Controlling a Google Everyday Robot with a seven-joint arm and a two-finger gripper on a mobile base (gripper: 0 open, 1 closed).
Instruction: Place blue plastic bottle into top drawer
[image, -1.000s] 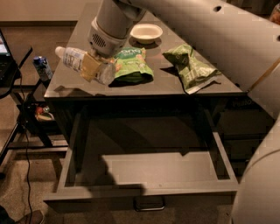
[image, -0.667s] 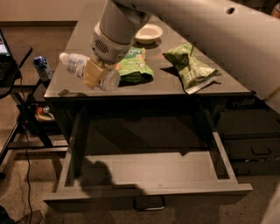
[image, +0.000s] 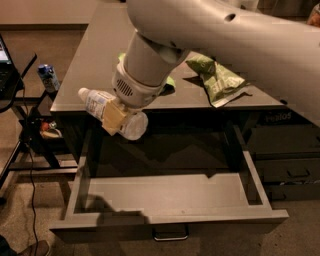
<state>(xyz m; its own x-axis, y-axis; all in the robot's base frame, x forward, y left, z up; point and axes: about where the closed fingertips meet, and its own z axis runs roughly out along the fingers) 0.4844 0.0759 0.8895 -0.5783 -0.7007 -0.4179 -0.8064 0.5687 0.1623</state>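
My claw grips the bottle, which I judge light, slick and squashy, around its middle, with the open drawer below it.

The arm is smooth, rounded, off-white shell with one small dark hole. Its wrist is a pale cylinder ending in a band with a small patch of dark vent slots. The gripper, left of centre, has blocky tan fingers closed on the bottle.

Office: desk, drawer units, cables; gripper with bottle above drawer
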